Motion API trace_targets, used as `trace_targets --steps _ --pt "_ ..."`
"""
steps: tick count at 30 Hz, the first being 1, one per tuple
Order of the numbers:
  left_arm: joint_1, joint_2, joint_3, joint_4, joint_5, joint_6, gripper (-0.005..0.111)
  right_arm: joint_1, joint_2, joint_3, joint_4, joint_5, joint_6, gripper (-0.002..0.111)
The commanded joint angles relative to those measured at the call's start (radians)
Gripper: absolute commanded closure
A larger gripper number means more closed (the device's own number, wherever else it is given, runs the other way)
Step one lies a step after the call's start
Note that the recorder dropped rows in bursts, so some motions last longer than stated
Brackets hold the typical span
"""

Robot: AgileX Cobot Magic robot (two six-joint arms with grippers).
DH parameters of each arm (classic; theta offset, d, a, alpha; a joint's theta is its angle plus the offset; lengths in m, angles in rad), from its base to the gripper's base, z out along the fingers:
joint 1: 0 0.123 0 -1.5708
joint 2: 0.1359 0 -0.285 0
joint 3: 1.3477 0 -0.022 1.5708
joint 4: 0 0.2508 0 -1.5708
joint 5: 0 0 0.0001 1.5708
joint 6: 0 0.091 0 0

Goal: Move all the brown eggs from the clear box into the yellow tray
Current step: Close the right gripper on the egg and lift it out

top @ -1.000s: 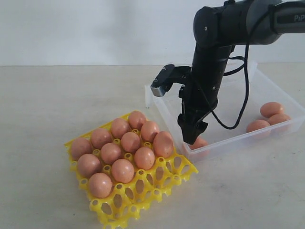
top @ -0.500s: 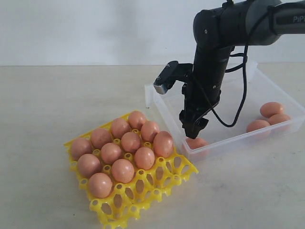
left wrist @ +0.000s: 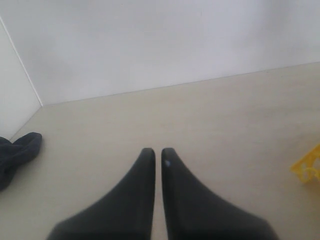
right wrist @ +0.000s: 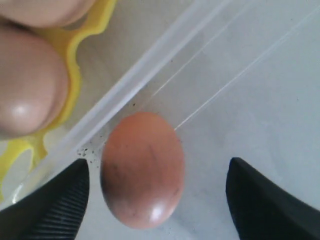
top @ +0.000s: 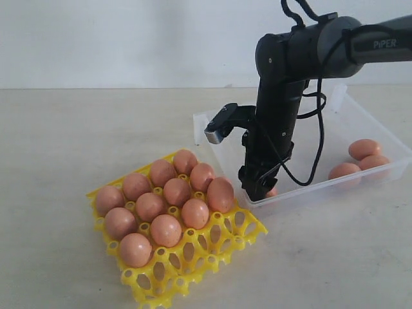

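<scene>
descent of the right gripper (top: pixel 257 188) over the last second has brought its jaws, spread wide, astride a brown egg (right wrist: pixel 142 170) in the clear box (top: pixel 328 185) corner beside the yellow tray (top: pixel 215 257); closing looks next. left gripper (left wrist: pixel 157 156) idles, jaws pressed together

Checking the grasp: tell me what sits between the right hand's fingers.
A brown egg on the clear box floor, untouched, inside the open right hand; right wrist view.

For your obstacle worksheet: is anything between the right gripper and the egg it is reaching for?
Nothing visible: the open right gripper straddles the egg; the box wall runs beside it.
</scene>
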Motion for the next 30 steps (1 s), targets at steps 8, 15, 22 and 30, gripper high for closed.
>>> trace_targets --steps 8,15,22,30 --pt "-0.005 -0.003 0.003 -0.002 -0.003 -0.003 0.103 -0.001 0.055 0.006 0.014 -0.071 0.063 0.043" --pt "-0.005 -0.003 0.003 -0.002 -0.003 -0.003 0.103 -0.001 0.065 0.006 -0.005 -0.051 0.096 0.107" --pt "-0.005 -0.003 0.003 -0.002 -0.003 -0.003 0.103 -0.001 0.061 0.006 -0.013 -0.051 0.159 0.107" --pt "-0.005 -0.003 0.003 -0.002 -0.003 -0.003 0.103 -0.001 -0.063 0.004 -0.063 -0.074 0.310 0.107"
